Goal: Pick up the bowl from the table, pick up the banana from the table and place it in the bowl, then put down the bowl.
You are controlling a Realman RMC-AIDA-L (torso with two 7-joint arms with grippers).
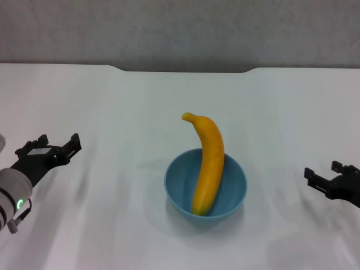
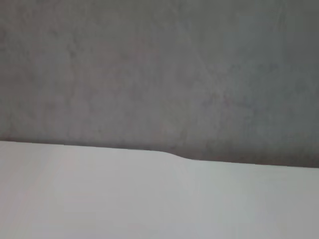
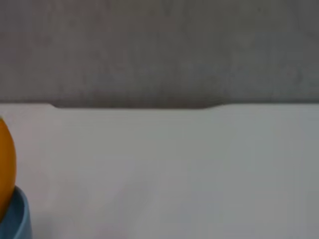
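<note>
The light blue bowl (image 1: 230,188) stands on the white table (image 1: 112,101) at the centre front. The yellow-orange banana (image 1: 207,163) leans in it, lower end on the bowl's floor, stem end sticking up over the far rim. My left gripper (image 1: 49,145) is open and empty at the left, well apart from the bowl. My right gripper (image 1: 326,175) is open and empty at the right edge, apart from the bowl. The right wrist view shows a sliver of the bowl (image 3: 17,219) and banana (image 3: 6,164). The left wrist view shows only table (image 2: 149,199) and wall.
The table's far edge has a shallow notch (image 1: 185,70) against a grey wall. Bare white tabletop lies all around the bowl, between it and each gripper.
</note>
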